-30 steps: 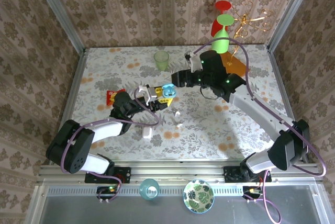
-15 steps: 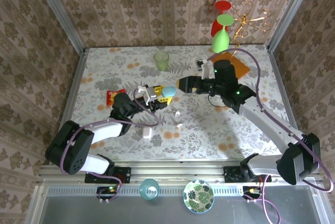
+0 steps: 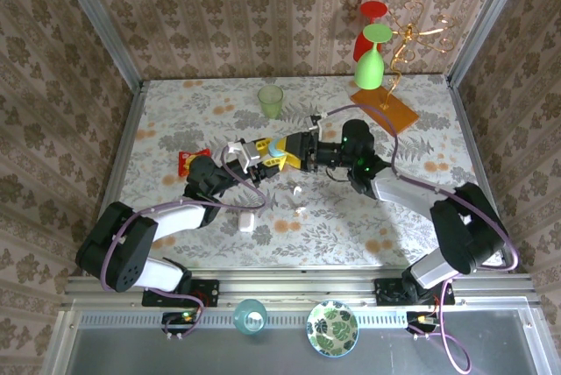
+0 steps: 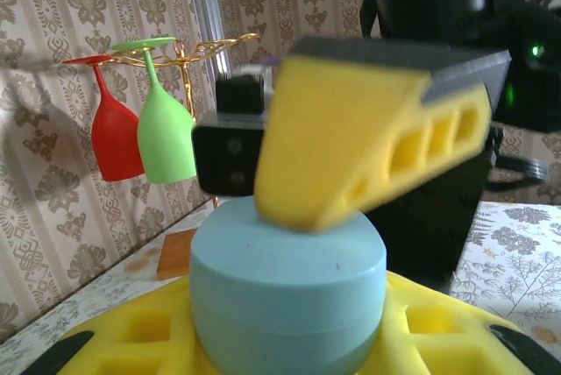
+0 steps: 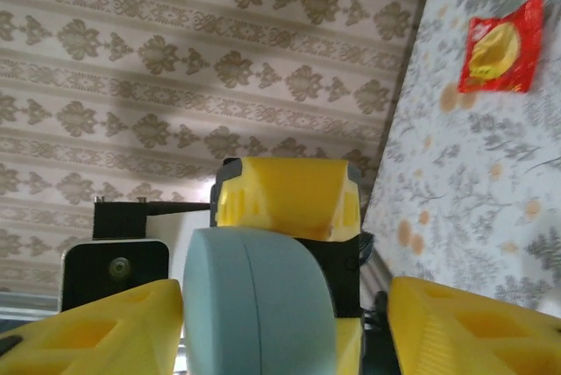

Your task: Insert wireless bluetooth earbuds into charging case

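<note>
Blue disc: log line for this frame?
left tool holds blue disc | right tool open, straddling it | charging case unheld

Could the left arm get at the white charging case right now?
Probably not yet: the left claw is shut on the light blue disc, though the charging case lies uncovered near that arm.

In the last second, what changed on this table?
The right pincer moved in leftward on the blue disc, and its open fingers now straddle it. The left pincer kept holding that disc; the case and earbuds lay unmoved on the table.
</note>
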